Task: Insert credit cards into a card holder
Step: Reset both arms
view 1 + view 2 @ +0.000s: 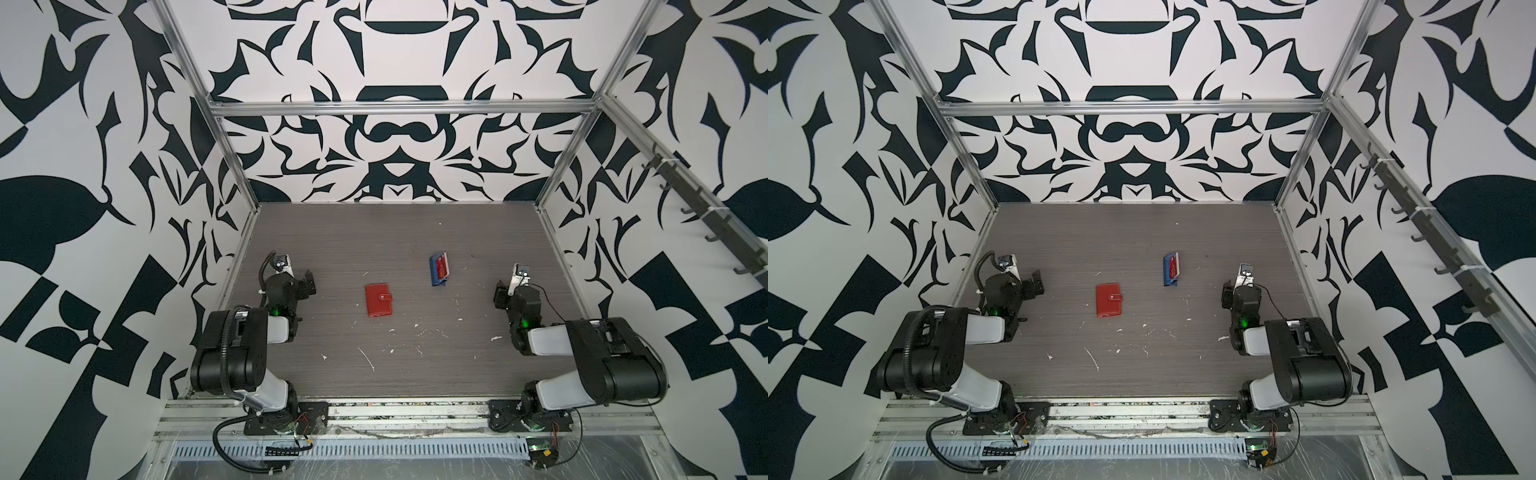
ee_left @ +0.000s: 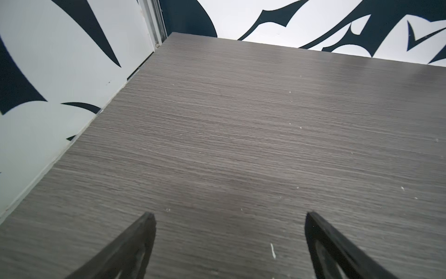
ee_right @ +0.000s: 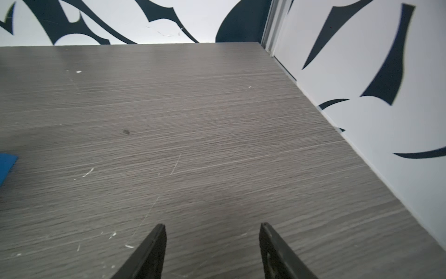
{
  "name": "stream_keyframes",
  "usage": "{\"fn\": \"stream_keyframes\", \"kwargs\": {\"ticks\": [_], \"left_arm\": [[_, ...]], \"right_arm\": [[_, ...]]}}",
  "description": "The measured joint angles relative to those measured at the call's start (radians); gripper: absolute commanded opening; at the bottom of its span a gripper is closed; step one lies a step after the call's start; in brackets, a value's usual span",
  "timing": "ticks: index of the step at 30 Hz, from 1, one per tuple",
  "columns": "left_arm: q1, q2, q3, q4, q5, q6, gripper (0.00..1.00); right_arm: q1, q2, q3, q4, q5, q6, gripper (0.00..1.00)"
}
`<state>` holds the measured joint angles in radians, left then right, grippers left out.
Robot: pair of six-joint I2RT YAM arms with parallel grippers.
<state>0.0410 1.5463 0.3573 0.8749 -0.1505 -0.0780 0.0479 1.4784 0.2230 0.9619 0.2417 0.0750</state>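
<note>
The red card holder (image 1: 379, 300) (image 1: 1108, 300) lies shut on the table's middle, its snap tab fastened. Behind it and to the right, the credit cards (image 1: 443, 268) (image 1: 1173, 267) stand on edge in a small blue stand (image 1: 436, 279) (image 1: 1168, 280); a red card shows, and the others cannot be made out. My left gripper (image 1: 308, 282) (image 1: 1036, 282) (image 2: 230, 215) hovers open at the table's left side, over bare wood. My right gripper (image 1: 500, 293) (image 1: 1227, 293) (image 3: 212, 225) is open at the right side, nothing between its fingers. Both are well clear of the holder and cards.
The patterned left wall (image 2: 48, 96) runs close beside the left gripper, and the right wall (image 3: 386, 120) close beside the right one. A corner of the blue stand (image 3: 7, 166) shows in the right wrist view. White flecks (image 1: 368, 359) dot the table's front.
</note>
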Motion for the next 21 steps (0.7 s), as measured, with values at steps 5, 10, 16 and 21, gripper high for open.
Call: {"fn": "stream_keyframes", "kwargs": {"ticks": [5, 10, 16, 21], "left_arm": [[0.0, 0.0, 0.002, 0.0, -0.001, -0.001, 1.0], [0.0, 0.0, 0.002, 0.0, -0.003, -0.003, 1.0], [0.0, 0.0, 0.002, 0.0, -0.006, -0.003, 1.0], [0.0, 0.0, 0.002, 0.0, -0.006, -0.003, 1.0]], "right_arm": [[-0.001, 0.083, 0.003, 0.111, -0.051, -0.009, 0.69], [0.0, 0.094, 0.046, 0.047, -0.063, -0.009, 0.78], [0.0, 0.094, 0.082, 0.028, -0.063, -0.005, 1.0], [0.0, 0.094, 0.082, 0.019, -0.063, -0.005, 1.0]]}}
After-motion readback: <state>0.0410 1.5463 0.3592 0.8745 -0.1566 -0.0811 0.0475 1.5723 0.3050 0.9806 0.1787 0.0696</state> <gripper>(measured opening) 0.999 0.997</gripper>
